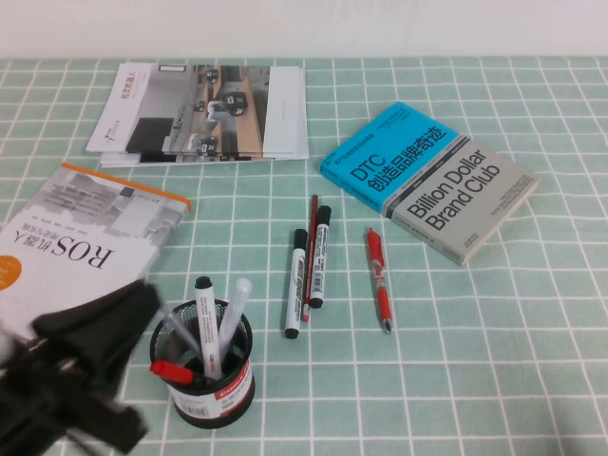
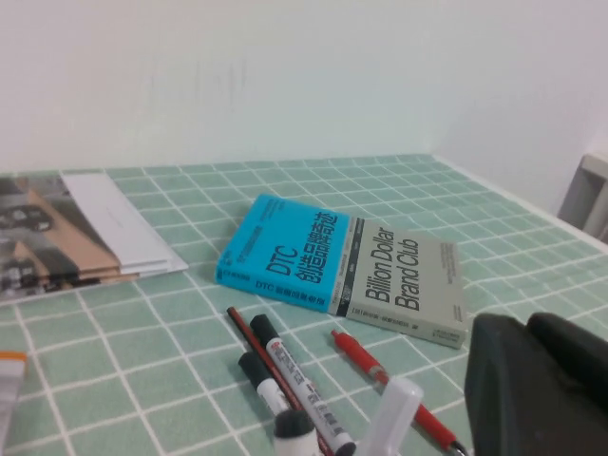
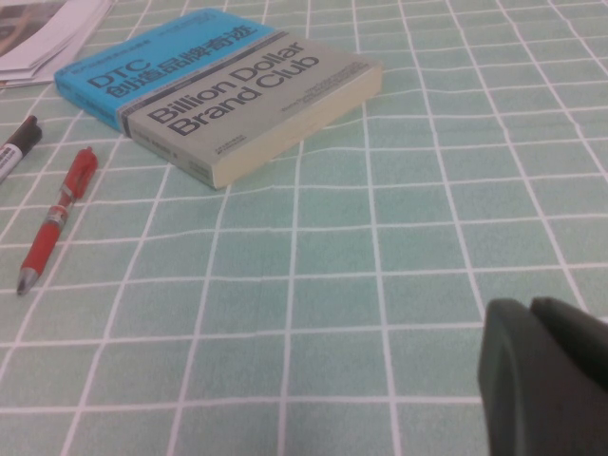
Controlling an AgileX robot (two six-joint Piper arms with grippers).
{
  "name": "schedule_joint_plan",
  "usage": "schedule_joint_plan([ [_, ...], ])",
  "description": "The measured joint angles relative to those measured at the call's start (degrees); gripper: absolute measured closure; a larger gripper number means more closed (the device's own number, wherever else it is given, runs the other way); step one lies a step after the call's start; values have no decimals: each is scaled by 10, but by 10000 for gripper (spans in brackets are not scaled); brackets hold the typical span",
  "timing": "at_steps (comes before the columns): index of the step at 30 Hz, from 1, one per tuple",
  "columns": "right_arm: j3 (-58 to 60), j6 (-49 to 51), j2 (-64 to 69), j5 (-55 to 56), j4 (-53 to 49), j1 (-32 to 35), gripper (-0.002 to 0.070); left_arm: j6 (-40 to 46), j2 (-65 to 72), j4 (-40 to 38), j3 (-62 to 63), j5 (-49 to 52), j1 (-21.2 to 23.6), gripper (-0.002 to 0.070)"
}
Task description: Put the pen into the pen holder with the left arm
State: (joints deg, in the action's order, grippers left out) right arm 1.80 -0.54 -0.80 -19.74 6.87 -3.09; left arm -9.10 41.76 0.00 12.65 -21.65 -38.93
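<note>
The pen (image 1: 171,370), white barrel with a red cap, lies tilted in the holder (image 1: 205,380), its red cap jutting over the rim on the left side; I cannot tell how deep the barrel sits. Two capped markers (image 1: 217,318) and another pen stand in the same cup. The holder rests on the counter (image 1: 475,361) near its front edge, left of centre.

The left gripper (image 1: 90,375) is a blurred black mass just beside the holder, on its left, and looks to be in motion. Its jaws are shut and hold nothing that can be seen; the pen looks free of them. The right gripper (image 3: 546,380) shows only as a dark edge in its own wrist view, low over bare counter well away from the work, jaws together and empty.

The main risk is the arm's closeness to the cup. A sideways sweep could clip the overhanging red cap and lever the pen out, or knock the light mesh holder over and spill all four. The pen itself looks poorly seated; leaning that far, it could slide out by itself if the cup is jolted. The book (image 1: 71,252) just behind the arm could also be nudged.
</note>
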Motion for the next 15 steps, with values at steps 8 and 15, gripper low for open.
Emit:
schedule_joint_plan([
  [8, 0, 0, 0, 0, 0, 0, 696, 1, -108, -22, 0, 168, 0, 675],
  [15, 0, 0, 0, 0, 0, 0, 696, 18, -112, -8, 0, 225, 0, 676],
])
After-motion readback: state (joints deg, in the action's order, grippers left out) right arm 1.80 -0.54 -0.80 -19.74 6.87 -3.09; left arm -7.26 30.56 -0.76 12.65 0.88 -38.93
